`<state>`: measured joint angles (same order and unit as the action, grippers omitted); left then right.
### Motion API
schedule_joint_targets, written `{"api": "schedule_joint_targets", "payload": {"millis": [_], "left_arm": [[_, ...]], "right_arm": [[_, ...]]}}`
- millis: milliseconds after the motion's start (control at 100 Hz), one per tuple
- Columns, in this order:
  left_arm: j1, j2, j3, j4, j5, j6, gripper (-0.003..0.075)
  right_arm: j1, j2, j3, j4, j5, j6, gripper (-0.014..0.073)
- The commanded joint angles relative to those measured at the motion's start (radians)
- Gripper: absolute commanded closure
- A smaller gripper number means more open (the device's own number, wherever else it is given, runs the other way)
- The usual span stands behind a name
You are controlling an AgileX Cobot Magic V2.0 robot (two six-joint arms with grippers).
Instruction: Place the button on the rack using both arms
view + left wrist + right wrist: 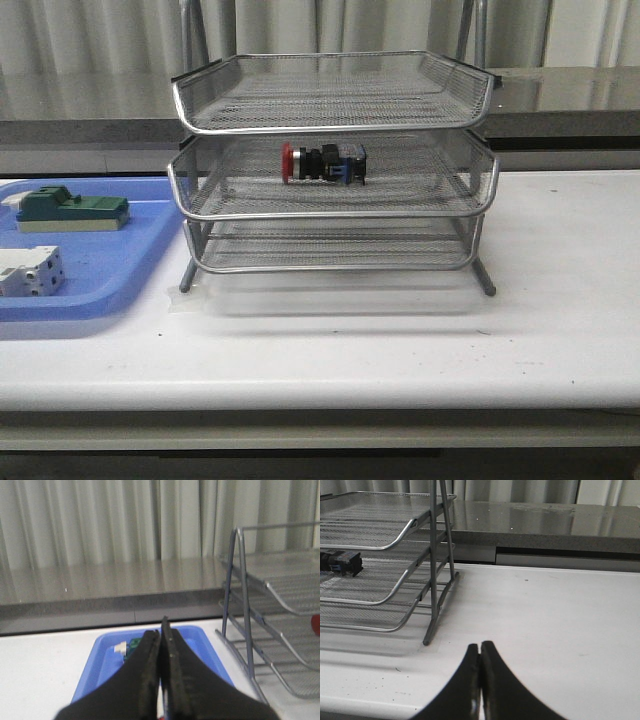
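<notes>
Open table (560, 300) right of rack (335, 215)

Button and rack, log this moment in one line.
button: lying in rack middle tier | left gripper: shut, empty | right gripper: shut, empty

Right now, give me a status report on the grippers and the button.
Left gripper shut, empty, in front of the blue tray. Right gripper shut, empty, beside the rack. Button lying on its side in the middle tier. Nothing in the way.
</notes>
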<state>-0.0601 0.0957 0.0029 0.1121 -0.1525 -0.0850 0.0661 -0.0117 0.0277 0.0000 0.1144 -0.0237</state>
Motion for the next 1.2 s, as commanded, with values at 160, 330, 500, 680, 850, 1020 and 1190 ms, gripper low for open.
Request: {"api": "schedule_joint_targets", "payload": {"millis": [160, 330, 500, 680, 850, 1020, 1190], "left_arm": [[0.039, -0.135, 0.041, -0.027, 0.066, -0.027, 0.0740], [0.045, -0.131, 0.041, -0.029, 0.121, -0.042, 0.0740], [0.045, -0.131, 0.041, -0.029, 0.121, -0.055, 0.0740], [0.045, -0.131, 0.041, -0.029, 0.121, -0.055, 0.0740], [0.045, -0.131, 0.041, -0.029, 0.121, -0.055, 0.0740], [0.045, -0.131, 0.041, -0.029, 0.121, -0.055, 0.0740], [0.045, -0.131, 0.041, -0.029, 0.121, -0.055, 0.0740]], "right_arm": [[-0.004, -0.015, -0.017, 0.000, -0.082, -0.002, 0.0654], [-0.004, -0.015, -0.017, -0.006, -0.081, -0.002, 0.0654], [-0.004, -0.015, -0.017, -0.006, -0.081, -0.002, 0.0654], [-0.004, -0.015, -0.017, -0.006, -0.081, -0.002, 0.0654], [-0.004, -0.015, -0.017, -0.006, -0.081, -0.002, 0.0654], [-0.004, -0.015, -0.017, -0.006, -0.081, -0.002, 0.0654], [-0.004, -0.015, -0.017, -0.006, -0.081, -0.002, 0.0654]]}}
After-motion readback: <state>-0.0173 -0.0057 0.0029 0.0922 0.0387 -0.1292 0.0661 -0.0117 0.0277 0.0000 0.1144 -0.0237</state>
